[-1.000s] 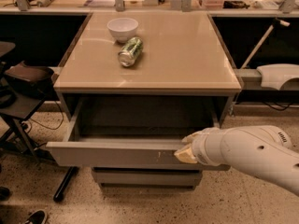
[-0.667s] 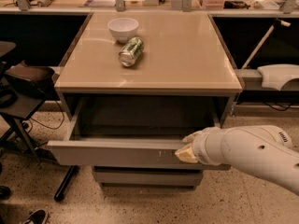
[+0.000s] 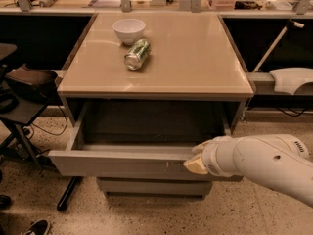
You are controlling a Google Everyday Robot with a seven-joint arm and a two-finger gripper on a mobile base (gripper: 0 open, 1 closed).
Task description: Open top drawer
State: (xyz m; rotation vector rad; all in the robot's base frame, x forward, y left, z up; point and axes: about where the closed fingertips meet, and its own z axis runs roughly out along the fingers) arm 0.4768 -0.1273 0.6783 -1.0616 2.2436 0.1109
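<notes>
**A:** Where is the gripper working?

**B:** The gripper [image 3: 197, 156] sits at the top lip of the top drawer's [image 3: 122, 163] front panel, right of the panel's middle. It is carried by a smooth white arm [image 3: 264, 165] that reaches in from the right. Whether it is clamped on that lip or only hooked over it, I cannot tell.

**A:** And the drawer itself?

**B:** It stretches to the gripper's left and runs back behind it, drawn well out from under the surface [image 3: 195, 62]. Its shallow grey box lies exposed, so I judge the opening nearly or wholly done.

**A:** Why hold it there?

**B:** The front is flat and has no handle, so the upper edge is probably the only purchase for a straight outward pull. Being off-centre, that hold might skew the box on its runners.

**A:** What about materials?

**B:** The panel is matte grey, with small white scuffs just left of the gripper. Above and beyond it, the tan surface has a slight gloss. A round white bowl [image 3: 129, 30] and a green can [image 3: 137, 54] lying on its side rest there, well apart from the gripper. Below the gripper, a narrower grey drawer front [image 3: 151, 186] is closed.
</notes>
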